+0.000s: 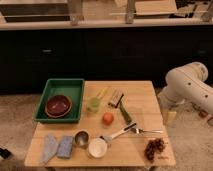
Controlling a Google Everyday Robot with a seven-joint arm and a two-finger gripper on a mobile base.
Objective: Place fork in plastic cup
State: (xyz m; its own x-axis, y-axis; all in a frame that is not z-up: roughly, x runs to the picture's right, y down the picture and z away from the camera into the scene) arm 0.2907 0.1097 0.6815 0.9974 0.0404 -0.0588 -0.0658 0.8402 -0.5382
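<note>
One fork (pixel 150 132) and one plastic cup (pixel 93 104) sit on the desk (pixel 145 95). The white arm (pixel 189 84) bends at the right; its tool can't be made out clearly, so I cannot tell its state.

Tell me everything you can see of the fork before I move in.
The fork is thin, plain, silvery metal, lying flat and crosswise on the wooden table near its front right. One end sits by the tip of the white-handled utensil; contact is unclear. Just in front, apart, lie grapes. The gripper can't be made out clearly on the arm at the right, so I cannot tell its state.
</note>
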